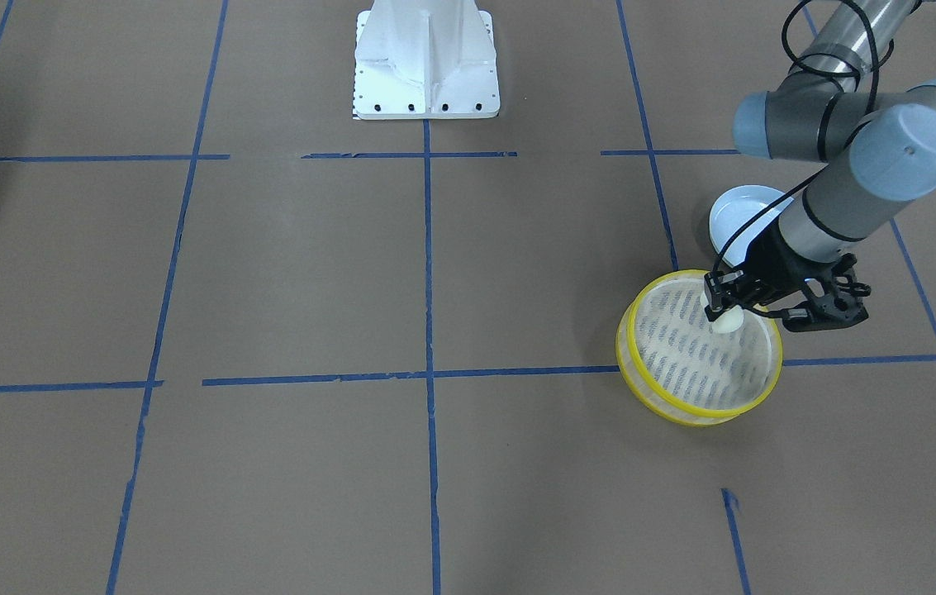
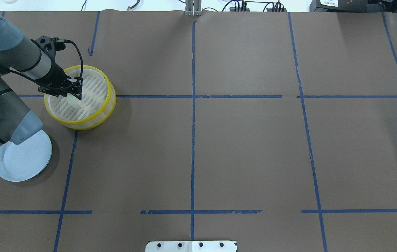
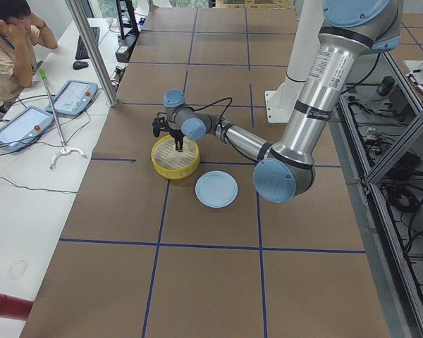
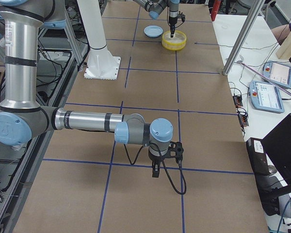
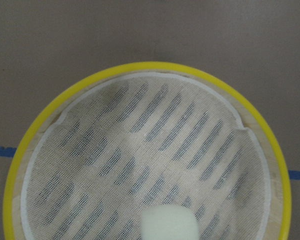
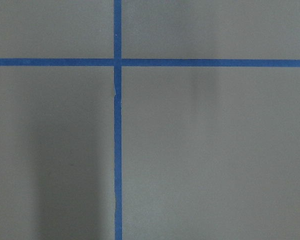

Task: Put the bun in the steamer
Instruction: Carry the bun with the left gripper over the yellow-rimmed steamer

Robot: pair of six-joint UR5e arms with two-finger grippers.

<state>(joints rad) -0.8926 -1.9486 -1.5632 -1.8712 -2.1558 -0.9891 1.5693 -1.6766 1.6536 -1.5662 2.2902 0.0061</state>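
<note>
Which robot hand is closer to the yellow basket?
Left. The left gripper hangs right above the steamer, holding the bun inside its rim. The right gripper is far off, near the table's other end.

Light: bright, even, diffuse from overhead. Shadows: soft, faint on desk (image 2: 254, 140) beside steamer (image 2: 79, 126). Focus: exterior views sharp; left wrist view slightly soft, bun (image 5: 169, 224) blurred.

Seen from overhead, the bun (image 2: 73, 99) was within the steamer (image 2: 95, 121) toward its nine o'clock side, and the plate (image 2: 23, 161) lay on the table (image 2: 254, 147) at the steamer's seven o'clock.
</note>
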